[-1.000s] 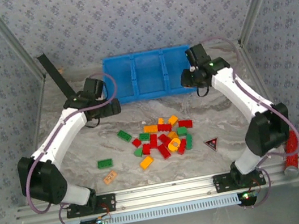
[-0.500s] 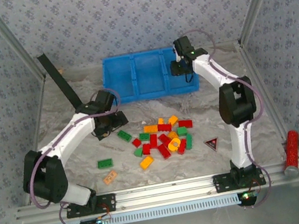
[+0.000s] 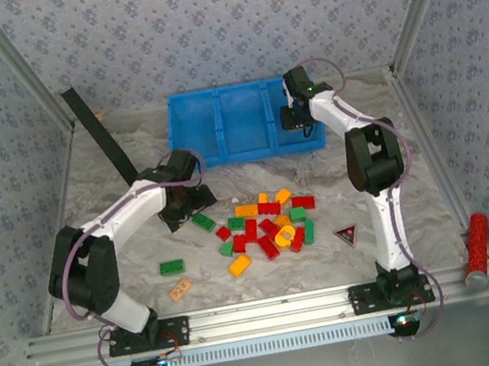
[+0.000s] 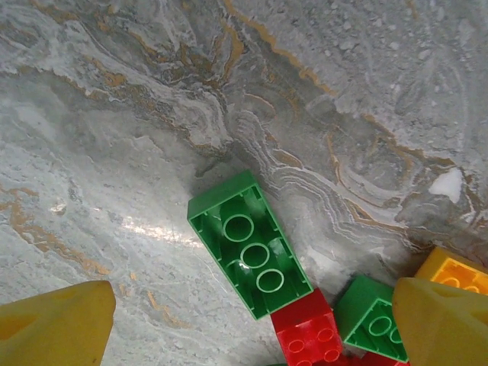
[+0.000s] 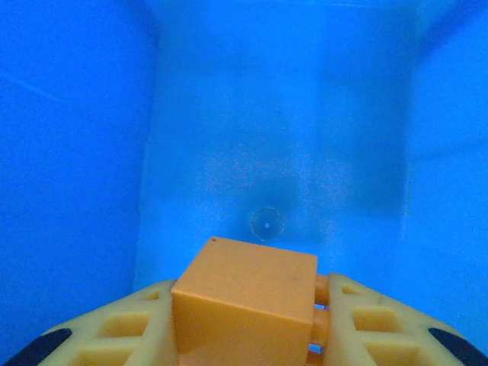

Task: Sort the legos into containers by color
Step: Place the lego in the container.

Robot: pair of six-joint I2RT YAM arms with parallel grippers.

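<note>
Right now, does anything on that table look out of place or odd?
Two loose pieces aren't bricks: a black triangle right of the brick pile and a pale orange flat piece near the front left. One green brick lies upside down, hollow side up. Nothing looks spilled or broken.

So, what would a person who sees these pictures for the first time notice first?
The bright blue bin at the back of the table, and the heap of red, green and orange bricks in front of it. Next, the orange brick gripped in the right jaws over the bin's right compartment, while the left jaws stand open over a green brick at the heap's left edge.
</note>
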